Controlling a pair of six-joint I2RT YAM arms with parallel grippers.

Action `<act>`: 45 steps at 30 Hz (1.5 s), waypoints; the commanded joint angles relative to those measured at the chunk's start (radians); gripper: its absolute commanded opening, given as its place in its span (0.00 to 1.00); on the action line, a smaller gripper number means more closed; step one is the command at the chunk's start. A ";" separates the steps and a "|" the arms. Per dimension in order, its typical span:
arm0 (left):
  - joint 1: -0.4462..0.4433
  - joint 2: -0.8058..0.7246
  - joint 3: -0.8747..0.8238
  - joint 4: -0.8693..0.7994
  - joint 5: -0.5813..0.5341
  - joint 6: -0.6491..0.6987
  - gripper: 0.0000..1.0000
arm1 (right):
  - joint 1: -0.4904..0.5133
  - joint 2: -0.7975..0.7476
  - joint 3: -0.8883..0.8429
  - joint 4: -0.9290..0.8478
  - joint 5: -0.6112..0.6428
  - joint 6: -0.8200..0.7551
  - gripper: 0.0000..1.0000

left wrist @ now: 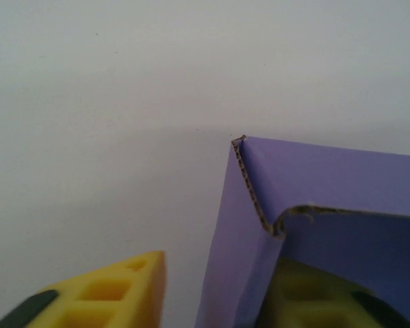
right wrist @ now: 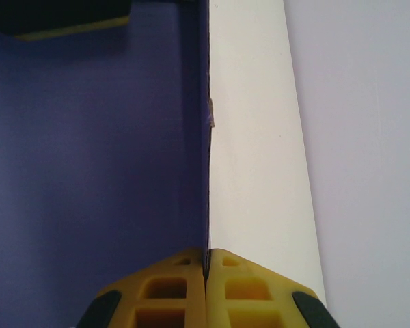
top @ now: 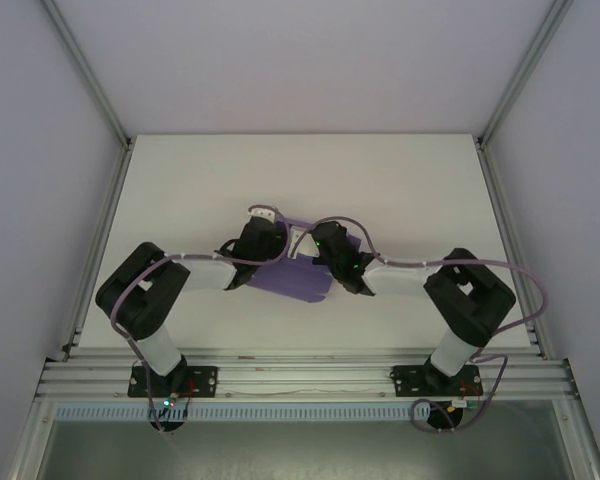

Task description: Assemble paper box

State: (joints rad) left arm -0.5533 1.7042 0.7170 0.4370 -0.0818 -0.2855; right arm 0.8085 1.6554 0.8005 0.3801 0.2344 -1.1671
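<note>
The purple paper box (top: 298,278) lies partly folded at the middle of the white table, between both arms. My left gripper (top: 265,240) is at its left far side. In the left wrist view an upright purple wall (left wrist: 242,246) with a raw corrugated edge stands between the jaws of the left gripper (left wrist: 222,273); one yellow finger (left wrist: 116,287) is apart from the wall and the other sits behind it. My right gripper (top: 325,245) is at the box's far right. In the right wrist view the right gripper (right wrist: 206,263) is shut on the thin edge of a purple wall (right wrist: 96,157).
The white table (top: 400,190) has bare room to the far side, left and right of the box. Aluminium frame posts (top: 505,90) and grey side walls border it. A metal rail (top: 300,375) with the arm bases runs along the near edge.
</note>
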 commanded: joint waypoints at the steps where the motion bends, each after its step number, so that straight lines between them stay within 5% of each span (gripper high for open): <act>1: 0.011 0.023 0.023 0.010 -0.005 0.008 0.24 | 0.007 -0.031 -0.018 -0.022 -0.020 -0.001 0.00; 5: 0.009 0.030 0.018 0.042 -0.021 0.015 0.01 | 0.009 -0.054 -0.024 -0.028 -0.037 0.015 0.00; 9: 0.010 0.010 -0.002 0.097 -0.026 0.011 0.00 | 0.008 -0.101 -0.025 -0.054 -0.063 0.109 0.16; 13: 0.009 -0.007 0.005 0.095 -0.067 0.004 0.00 | 0.006 -0.180 -0.063 -0.053 -0.081 0.214 0.64; 17: 0.009 -0.028 0.004 0.083 -0.087 -0.003 0.00 | -0.014 -0.300 -0.121 -0.023 -0.057 0.351 0.99; 24: 0.010 -0.110 -0.044 0.094 -0.087 -0.008 0.00 | -0.208 -0.554 -0.152 -0.051 -0.099 0.757 1.00; 29: 0.007 -0.154 -0.054 0.084 -0.075 -0.002 0.00 | -0.350 -0.577 -0.073 -0.140 -0.210 0.928 1.00; 45: 0.002 -0.204 -0.047 0.043 -0.100 -0.024 0.00 | -0.361 -0.340 0.049 -0.318 -0.510 0.812 1.00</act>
State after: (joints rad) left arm -0.5472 1.5372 0.6712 0.4667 -0.1726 -0.2901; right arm 0.4477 1.3048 0.8234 0.1226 -0.1680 -0.3153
